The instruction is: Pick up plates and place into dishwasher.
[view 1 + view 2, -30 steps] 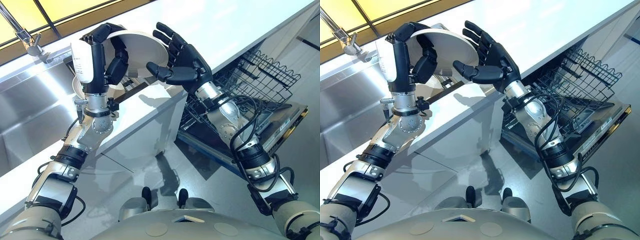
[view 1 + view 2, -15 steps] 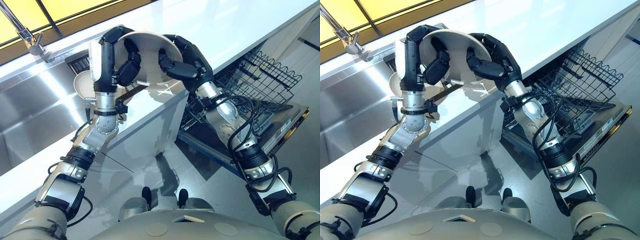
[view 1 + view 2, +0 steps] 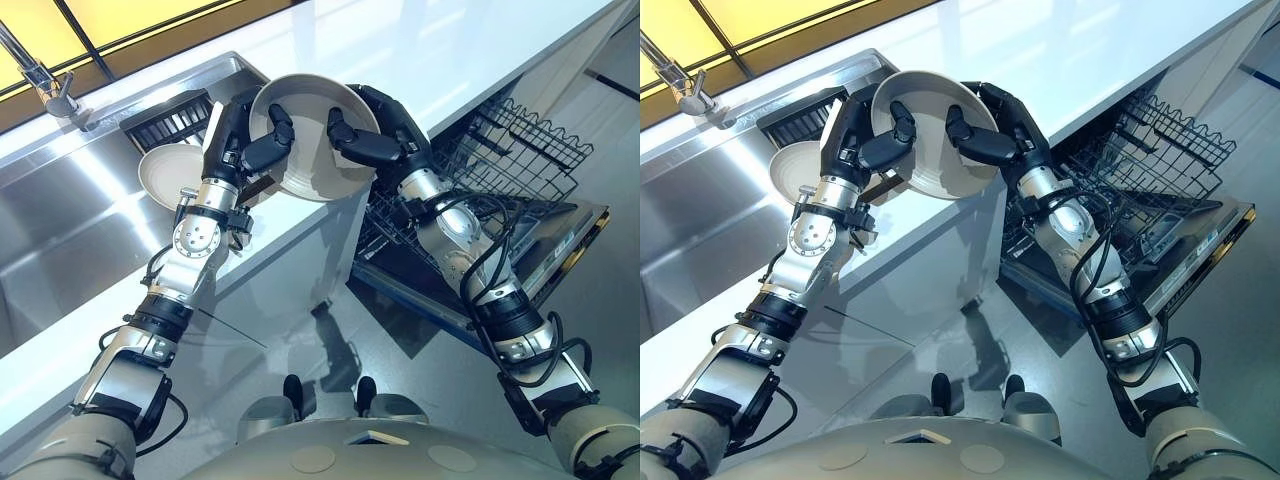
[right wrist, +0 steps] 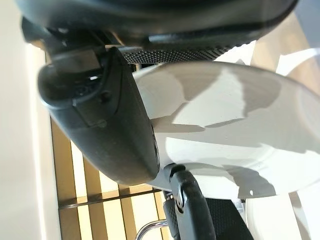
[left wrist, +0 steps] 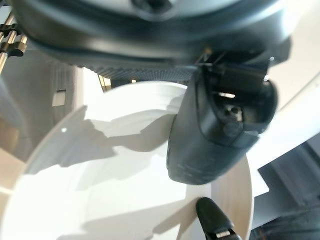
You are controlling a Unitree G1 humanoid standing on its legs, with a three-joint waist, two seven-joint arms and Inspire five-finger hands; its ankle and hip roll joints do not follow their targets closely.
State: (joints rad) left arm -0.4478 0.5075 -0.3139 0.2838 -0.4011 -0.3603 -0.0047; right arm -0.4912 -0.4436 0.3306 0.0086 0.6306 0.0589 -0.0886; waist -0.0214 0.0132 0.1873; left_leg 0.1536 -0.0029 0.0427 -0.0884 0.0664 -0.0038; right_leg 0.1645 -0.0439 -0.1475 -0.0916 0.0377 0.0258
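Observation:
A white plate is held tilted in the air above the counter's front edge, between both hands. My left hand grips its left rim, thumb on the face and fingers behind. On the opposite rim my right hand is shut the same way. The left wrist view shows the plate under my thumb, and the right wrist view shows the plate past the right thumb. A second white plate rests by the sink's right end. The open dishwasher stands below right, its wire rack pulled out.
A steel sink with a tap fills the left side. A dark slotted drainer sits behind the second plate. The white counter runs along the back. The dishwasher door lies open over the grey floor.
My left hand has carried the plate right and slightly down to my right hand, off the sink toward the counter edge. The left forearm has swung lower, and the second plate by the sink is now uncovered.

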